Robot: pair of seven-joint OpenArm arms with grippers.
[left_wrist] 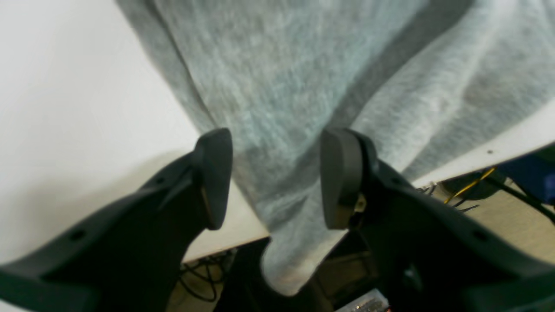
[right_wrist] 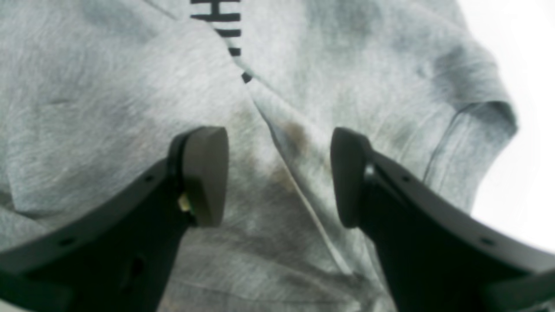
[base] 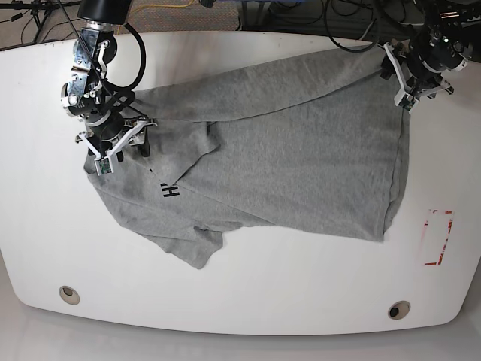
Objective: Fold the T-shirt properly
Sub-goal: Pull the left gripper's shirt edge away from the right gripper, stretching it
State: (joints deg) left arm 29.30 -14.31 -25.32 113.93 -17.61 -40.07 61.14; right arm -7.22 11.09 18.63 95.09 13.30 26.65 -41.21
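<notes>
- Two arms work over a white desk [base: 248, 301], one at each far corner of the T-shirt [base: 293, 165].
- The T-shirt lies spread and rumpled across the middle of the desk, grey, with black letters [base: 170, 190] showing near its left part; one fold runs diagonally over the chest, and a sleeve [base: 197, 252] points toward the near edge.
- In the base view the right gripper [base: 114, 143] is at the left, its arm reaching down from the far-left corner, with the wrist bent so the fingers point at the cloth by the shirt's left edge.
- Its wrist view shows both fingers [right_wrist: 204, 173] spread apart above a crease in the fabric, with nothing pinched between them.
- The left gripper [base: 412, 79] is at the far right of the base view, hanging over the shirt's far-right corner by the desk edge.
- Its wrist view shows the fingers [left_wrist: 214, 173] standing apart on either side of a strip of grey cloth that drapes over the desk edge; the cloth passes between them but they are not clamped on it.
- A red-outlined mark [base: 438, 237] lies on the desk at the right, apart from the shirt.
</notes>
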